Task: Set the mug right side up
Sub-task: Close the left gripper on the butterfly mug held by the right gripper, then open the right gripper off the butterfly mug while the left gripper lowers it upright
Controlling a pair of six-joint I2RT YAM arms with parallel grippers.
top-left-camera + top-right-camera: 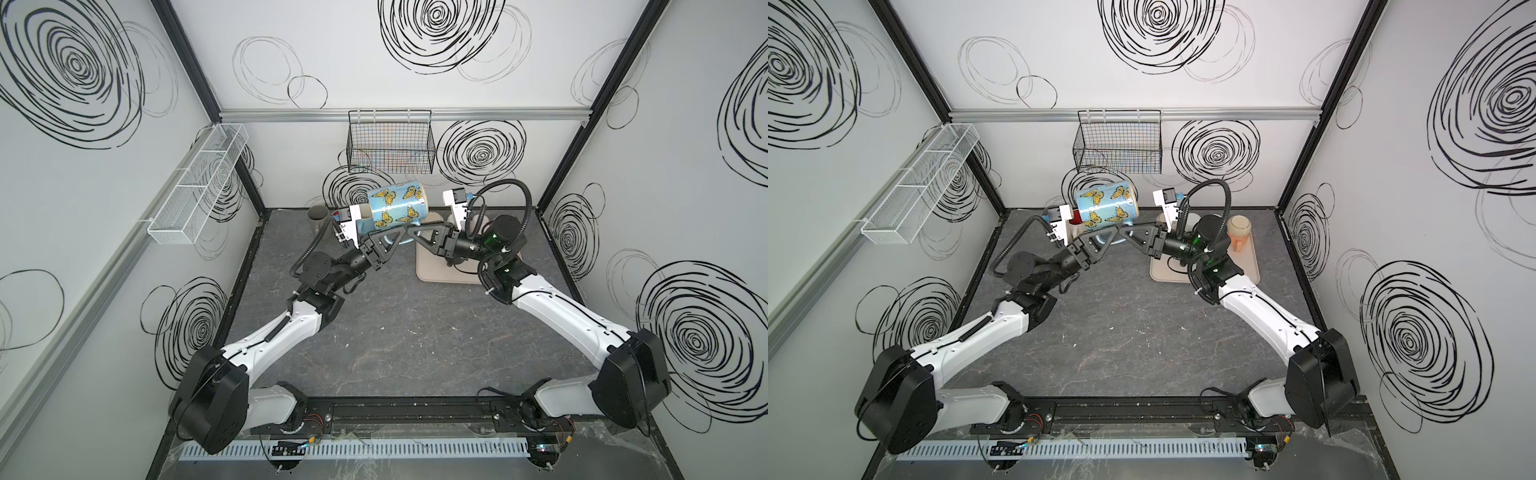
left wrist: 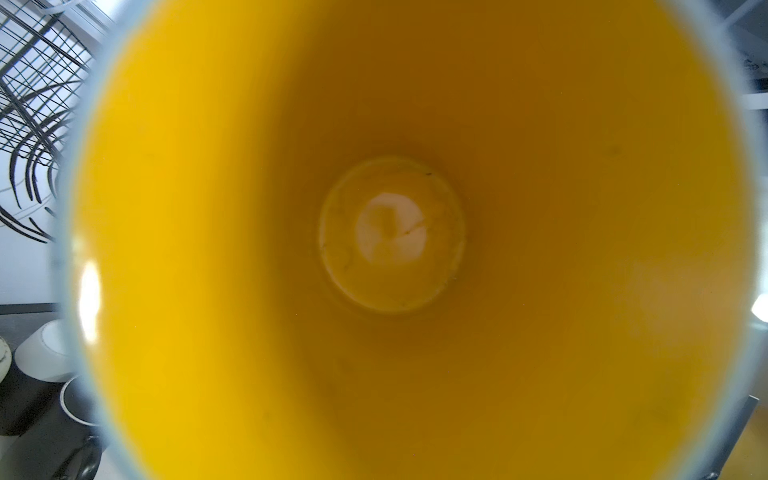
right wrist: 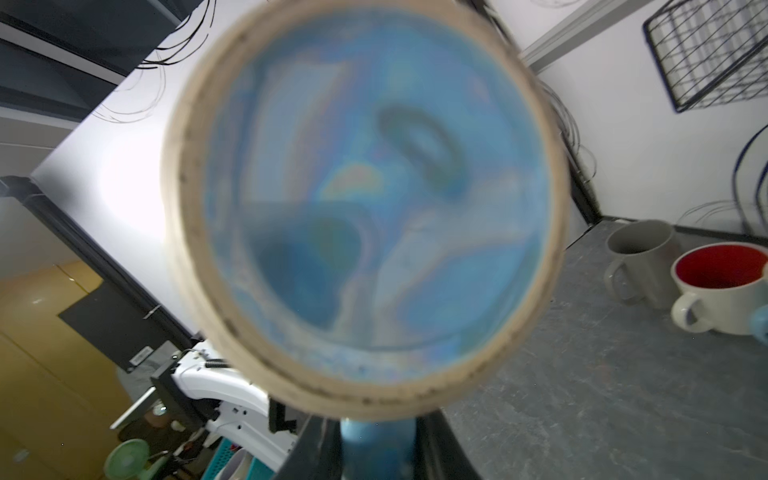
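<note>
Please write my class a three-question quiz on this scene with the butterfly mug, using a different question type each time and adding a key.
1. True or false: the butterfly mug stands upright on the tabletop.
2. Inside, the mug is: A red, B yellow, C white.
3. Fill in: the mug's base faces the ___ wrist camera.

Key
1. False: it is in the air, lying on its side.
2. B
3. right
</note>
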